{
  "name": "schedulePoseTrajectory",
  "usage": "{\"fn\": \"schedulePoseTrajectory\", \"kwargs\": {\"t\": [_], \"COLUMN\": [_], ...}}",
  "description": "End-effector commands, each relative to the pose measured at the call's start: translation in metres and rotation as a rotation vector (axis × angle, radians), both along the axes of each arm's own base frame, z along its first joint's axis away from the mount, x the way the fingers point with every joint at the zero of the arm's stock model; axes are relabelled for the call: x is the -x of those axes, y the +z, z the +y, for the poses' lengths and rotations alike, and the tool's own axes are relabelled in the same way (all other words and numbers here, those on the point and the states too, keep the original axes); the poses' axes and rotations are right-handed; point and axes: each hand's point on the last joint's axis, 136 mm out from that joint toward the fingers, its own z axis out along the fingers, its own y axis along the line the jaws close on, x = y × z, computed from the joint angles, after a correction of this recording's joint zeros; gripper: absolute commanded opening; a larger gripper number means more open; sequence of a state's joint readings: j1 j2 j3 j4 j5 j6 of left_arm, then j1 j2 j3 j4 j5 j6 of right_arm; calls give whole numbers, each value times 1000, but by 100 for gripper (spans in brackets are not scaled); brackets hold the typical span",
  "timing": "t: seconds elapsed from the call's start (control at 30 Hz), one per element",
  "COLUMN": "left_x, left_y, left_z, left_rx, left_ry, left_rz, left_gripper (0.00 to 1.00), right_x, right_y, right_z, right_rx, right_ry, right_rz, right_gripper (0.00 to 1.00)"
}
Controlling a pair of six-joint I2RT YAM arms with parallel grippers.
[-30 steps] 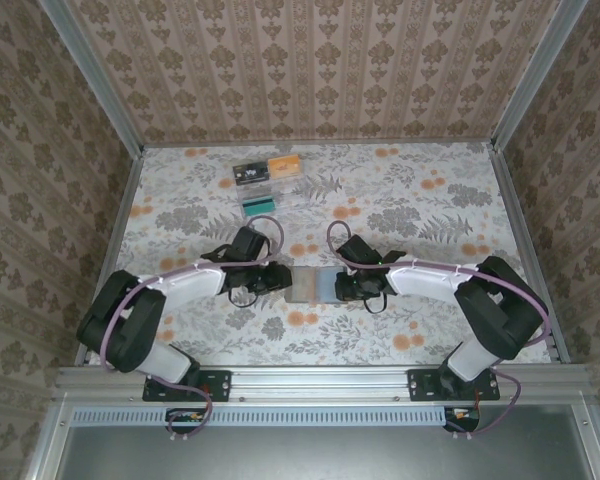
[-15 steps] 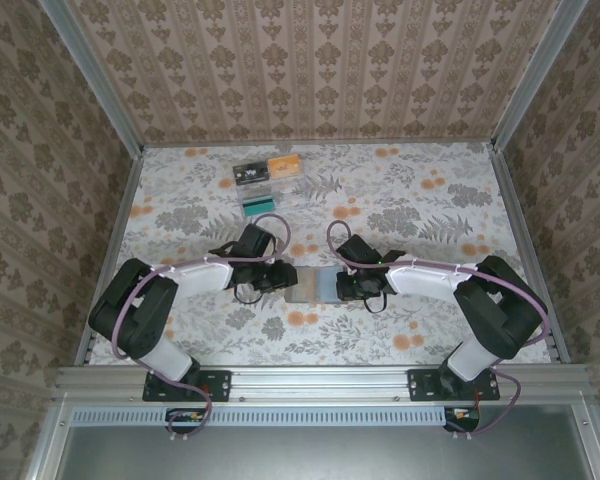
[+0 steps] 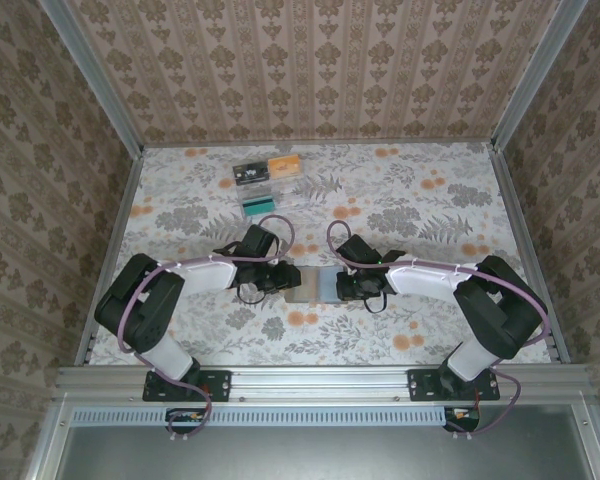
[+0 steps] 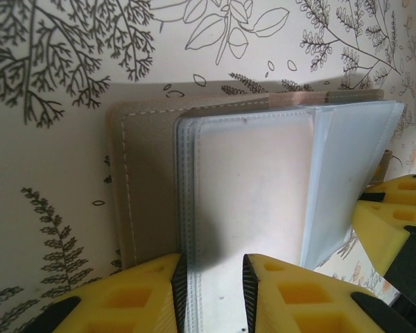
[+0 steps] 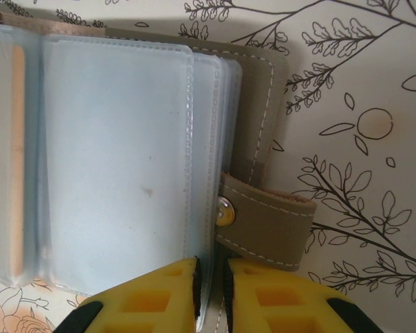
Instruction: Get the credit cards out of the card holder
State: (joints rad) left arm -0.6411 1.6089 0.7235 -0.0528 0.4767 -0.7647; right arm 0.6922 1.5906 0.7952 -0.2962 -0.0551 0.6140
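The card holder (image 3: 311, 285) lies open on the floral table between my two grippers. Its grey-brown cover (image 4: 142, 187) carries clear stitched sleeves, and a pale whitish credit card (image 4: 253, 180) sits inside the top sleeve. My left gripper (image 4: 215, 291) hovers at that sleeve's near edge, jaws a little apart with the card face showing between them, nothing clamped. My right gripper (image 5: 211, 295) is at the holder's other side, nearly shut, with the thin edge of a bluish sleeve (image 5: 118, 159) running between its pads. A snap strap (image 5: 267, 218) sticks out beside it.
A clear tray (image 3: 263, 185) at the back left holds an orange item (image 3: 284, 165), a black one (image 3: 248, 172) and a teal one (image 3: 258, 203). Metal-framed walls (image 3: 107, 200) close in the table on three sides.
My left arm has pushed a little to the right, toward the card holder. The right gripper has narrowed slightly. The card holder has stayed put.
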Motion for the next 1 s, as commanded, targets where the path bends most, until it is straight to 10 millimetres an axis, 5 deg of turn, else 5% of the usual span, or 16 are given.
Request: {"fn": "schedulePoseTrajectory", "kwargs": {"t": [0.0, 0.43, 0.6, 0.97], "left_x": [-3, -4, -2, -1], "left_y": [14, 26, 28, 28], "left_z": [-17, -26, -29, -31], "left_rx": [67, 124, 140, 138], "left_ry": [-28, -49, -68, -88], "left_rz": [-14, -37, -45, -47], "left_gripper": [31, 57, 85, 94], "right_x": [6, 6, 7, 6], "right_y": [-14, -15, -16, -15], "right_z": [-4, -4, -5, -5], "right_rx": [42, 41, 42, 43], "right_ry": [-11, -17, -17, -18], "right_rz": [36, 40, 42, 39], "right_gripper": [20, 21, 21, 22]}}
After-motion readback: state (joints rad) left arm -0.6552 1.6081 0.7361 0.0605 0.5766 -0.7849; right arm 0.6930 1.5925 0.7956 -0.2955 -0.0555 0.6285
